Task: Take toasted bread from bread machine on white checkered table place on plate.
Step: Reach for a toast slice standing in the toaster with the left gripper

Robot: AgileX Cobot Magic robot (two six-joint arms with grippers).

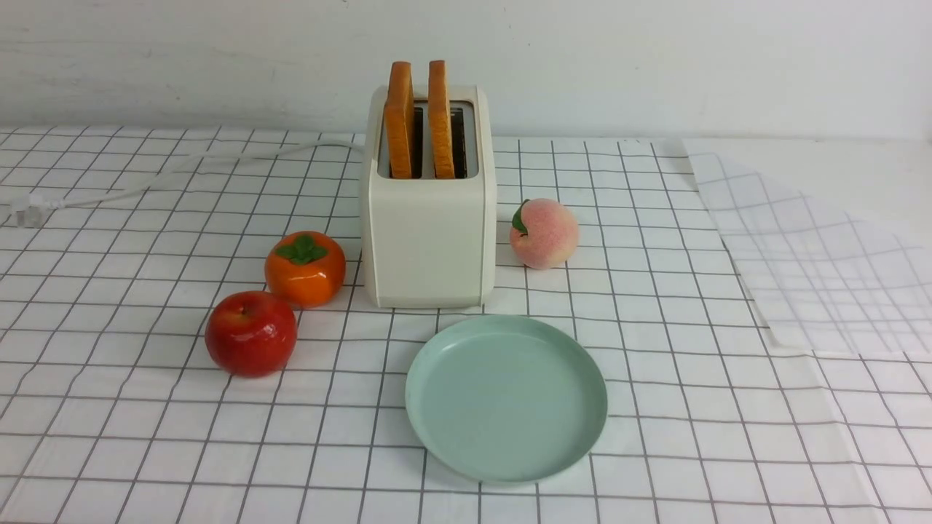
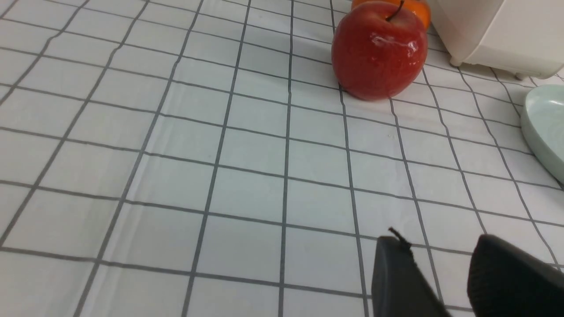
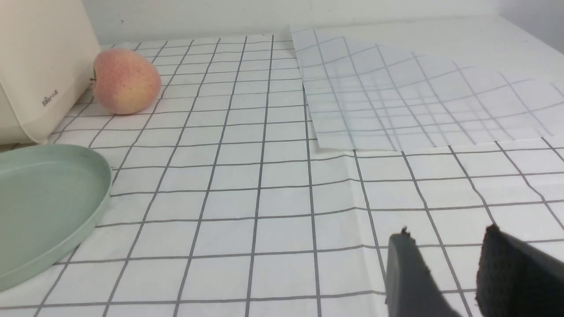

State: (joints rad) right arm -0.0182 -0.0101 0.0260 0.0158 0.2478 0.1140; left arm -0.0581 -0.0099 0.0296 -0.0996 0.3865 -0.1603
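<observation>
Two slices of toasted bread [image 1: 400,120] [image 1: 440,120] stand upright in the slots of the cream-white bread machine [image 1: 429,240] at the middle of the white checkered table [image 1: 145,437]. The mint-green plate [image 1: 506,397] lies empty just in front of it; its rim also shows in the left wrist view [image 2: 544,127] and the right wrist view [image 3: 48,207]. Neither arm shows in the front view. My left gripper [image 2: 438,246] is open and empty over bare cloth, well short of the red apple. My right gripper [image 3: 447,237] is open and empty over bare cloth, to the plate's right.
A red apple [image 1: 251,333] and an orange persimmon [image 1: 304,268] sit left of the bread machine, a peach [image 1: 544,234] to its right. A white cord [image 1: 145,182] runs off to the left. A folded-over flap of cloth [image 1: 823,255] lies at the right.
</observation>
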